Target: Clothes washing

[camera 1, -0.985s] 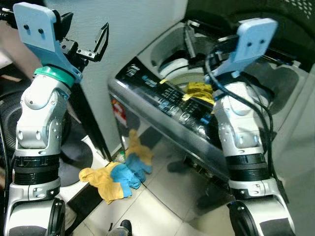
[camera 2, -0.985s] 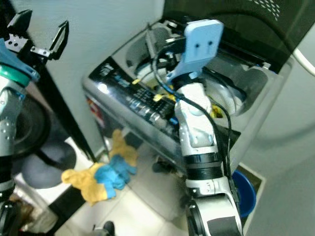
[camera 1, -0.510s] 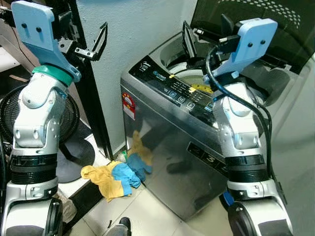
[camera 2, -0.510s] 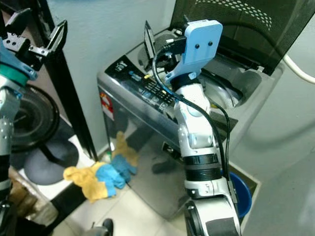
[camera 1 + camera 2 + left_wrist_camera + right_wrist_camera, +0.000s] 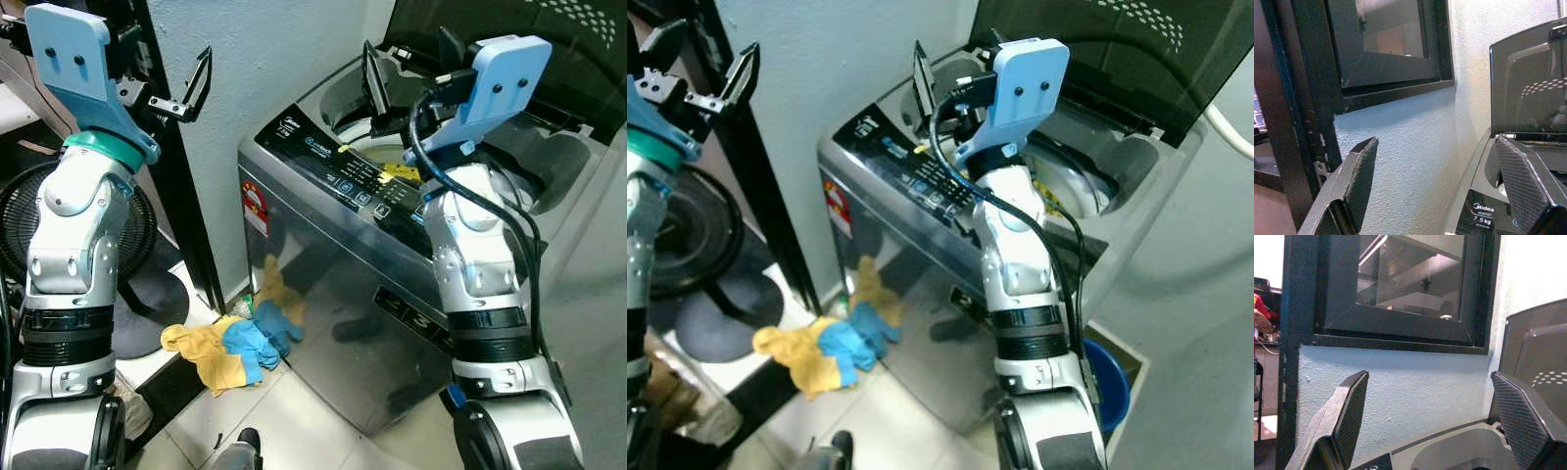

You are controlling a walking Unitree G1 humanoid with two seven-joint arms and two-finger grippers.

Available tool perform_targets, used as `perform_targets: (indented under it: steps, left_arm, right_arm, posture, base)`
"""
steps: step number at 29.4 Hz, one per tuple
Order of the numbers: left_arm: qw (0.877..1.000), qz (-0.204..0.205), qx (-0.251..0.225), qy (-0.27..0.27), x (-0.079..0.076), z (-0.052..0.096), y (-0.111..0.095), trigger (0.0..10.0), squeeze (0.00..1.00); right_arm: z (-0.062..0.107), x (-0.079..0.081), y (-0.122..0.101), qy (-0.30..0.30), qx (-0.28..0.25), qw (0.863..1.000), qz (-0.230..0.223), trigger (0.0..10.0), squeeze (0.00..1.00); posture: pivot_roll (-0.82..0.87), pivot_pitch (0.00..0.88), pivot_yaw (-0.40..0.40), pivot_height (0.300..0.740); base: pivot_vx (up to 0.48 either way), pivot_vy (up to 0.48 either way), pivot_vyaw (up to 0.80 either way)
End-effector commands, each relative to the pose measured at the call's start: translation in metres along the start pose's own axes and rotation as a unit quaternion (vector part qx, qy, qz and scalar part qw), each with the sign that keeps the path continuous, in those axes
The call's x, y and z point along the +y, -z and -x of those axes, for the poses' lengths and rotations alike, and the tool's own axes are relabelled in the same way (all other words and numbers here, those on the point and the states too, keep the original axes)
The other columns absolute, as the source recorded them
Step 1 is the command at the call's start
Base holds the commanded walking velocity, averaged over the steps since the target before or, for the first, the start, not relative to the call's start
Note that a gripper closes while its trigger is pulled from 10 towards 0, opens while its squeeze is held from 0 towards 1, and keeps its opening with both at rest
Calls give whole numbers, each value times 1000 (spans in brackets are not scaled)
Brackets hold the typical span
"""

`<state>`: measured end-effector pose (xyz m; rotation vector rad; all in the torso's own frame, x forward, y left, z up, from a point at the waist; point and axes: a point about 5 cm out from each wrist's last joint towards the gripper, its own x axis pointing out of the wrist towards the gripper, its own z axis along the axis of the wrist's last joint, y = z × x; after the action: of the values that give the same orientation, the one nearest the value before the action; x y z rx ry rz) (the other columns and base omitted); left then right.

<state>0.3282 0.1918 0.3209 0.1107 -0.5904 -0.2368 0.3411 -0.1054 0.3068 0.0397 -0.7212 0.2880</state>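
One silver top-loading washing machine (image 5: 333,274) stands against the pale wall, its dark lid (image 5: 509,29) raised, a yellow cloth (image 5: 400,173) lying at the drum's rim. The right gripper (image 5: 402,73) hovers above the drum opening, fingers spread apart and empty. On the tiled floor (image 5: 294,411) beside the machine lies a heap of yellow and blue clothes (image 5: 230,348). The left gripper (image 5: 181,93) is raised near the black door frame (image 5: 181,215), fingers apart, empty.
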Motion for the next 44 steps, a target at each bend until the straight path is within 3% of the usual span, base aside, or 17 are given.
perform_targets:
  steps: [1, 44]
  left_arm:
    - [1000, -6, 1, -1, 0, -1, -1, 10000, 0]
    - [1000, 2, -4, 7, -3, -2, 0, 10000, 0]
  right_arm:
    - [2, -1, 0, 1, -1, 1000, 1, 10000, 0]
    - [1, 0, 1, -3, 0, 1000, 5, 10000, 0]
  posture:
    - [98, 18, 13, 740]
    - [96, 7, 12, 740]
  base:
    - [0, 0, 0]
    - [0, 0, 0]
